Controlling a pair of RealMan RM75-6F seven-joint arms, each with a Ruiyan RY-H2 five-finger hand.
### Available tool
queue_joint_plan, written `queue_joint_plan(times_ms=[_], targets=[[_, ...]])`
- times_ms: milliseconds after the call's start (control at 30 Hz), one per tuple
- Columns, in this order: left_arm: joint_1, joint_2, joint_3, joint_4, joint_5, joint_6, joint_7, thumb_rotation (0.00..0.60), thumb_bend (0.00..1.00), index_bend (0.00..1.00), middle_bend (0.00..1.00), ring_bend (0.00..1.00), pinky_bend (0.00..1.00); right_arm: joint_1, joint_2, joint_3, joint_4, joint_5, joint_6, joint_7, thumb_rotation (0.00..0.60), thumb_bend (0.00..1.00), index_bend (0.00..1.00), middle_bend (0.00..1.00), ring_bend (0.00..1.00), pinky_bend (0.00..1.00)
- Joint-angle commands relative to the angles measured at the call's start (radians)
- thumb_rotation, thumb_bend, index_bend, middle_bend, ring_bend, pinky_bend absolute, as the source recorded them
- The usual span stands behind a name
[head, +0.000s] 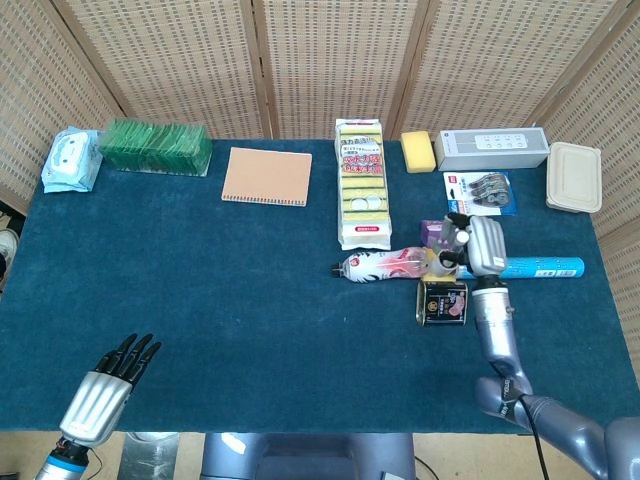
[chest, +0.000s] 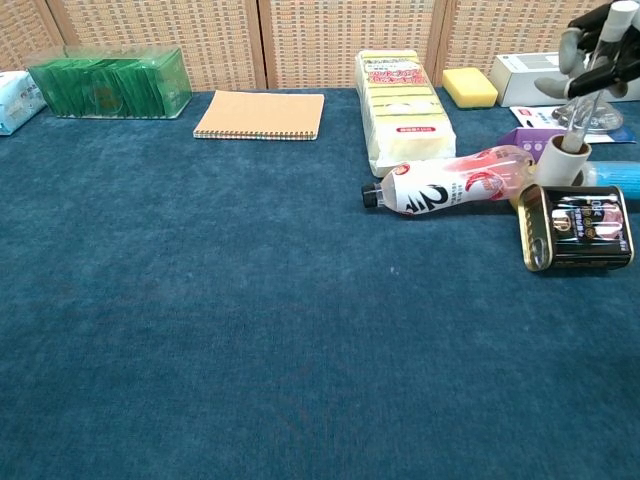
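Blue cloth covers the table (head: 230, 300). Taking the white tube (chest: 562, 158) as my landmark: the pink bottle (chest: 450, 182) lies just left of it and the dark tin (chest: 580, 226) just in front. My right hand (head: 478, 243) hangs directly above it, fingers curled around a clear tube with a white cap. My left hand (head: 104, 388) rests far off, fingers straight.

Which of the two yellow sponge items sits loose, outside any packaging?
The single yellow sponge at the table's far edge, between the white box and the sponge pack. The pack's sponges are wrapped in printed plastic; this one lies bare.
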Motion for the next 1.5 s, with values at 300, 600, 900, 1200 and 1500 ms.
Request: queue_joint_plan(times_ms=[300,600,900,1200,1500], targets=[[0.000,0.002,0.001,0.000,0.002,0.003,-0.003,0.600,0.21,0.04,0.08,0.06,0.26,0.001,-0.033,-0.021,0.047,-0.017,-0.020,0.009,0.600,0.33,0.68,0.77,0.78,0.73],[-0.001,0.000,0.002,-0.001,0.003,0.000,0.000,0.600,0.21,0.04,0.08,0.06,0.26,-0.002,-0.025,-0.031,0.063,-0.034,-0.032,0.022,0.600,0.33,0.58,0.60,0.61,0.60],[-0.001,0.007,0.002,-0.006,0.011,0.007,-0.003,0.600,0.21,0.04,0.08,0.06,0.26,-0.028,0.063,-0.047,-0.033,-0.066,-0.014,-0.016,0.600,0.32,0.44,0.44,0.44,0.45],[-0.006,0.017,0.007,-0.011,0.023,0.007,-0.008,0.600,0.21,0.04,0.08,0.06,0.26,-0.081,0.225,-0.060,-0.230,-0.079,0.009,-0.087,0.600,0.29,0.32,0.32,0.32,0.35],[-0.014,0.034,0.009,-0.019,0.034,0.007,-0.016,0.600,0.21,0.04,0.08,0.06,0.26,-0.157,0.421,-0.124,-0.453,-0.100,0.003,-0.171,0.600,0.26,0.23,0.26,0.25,0.30]])
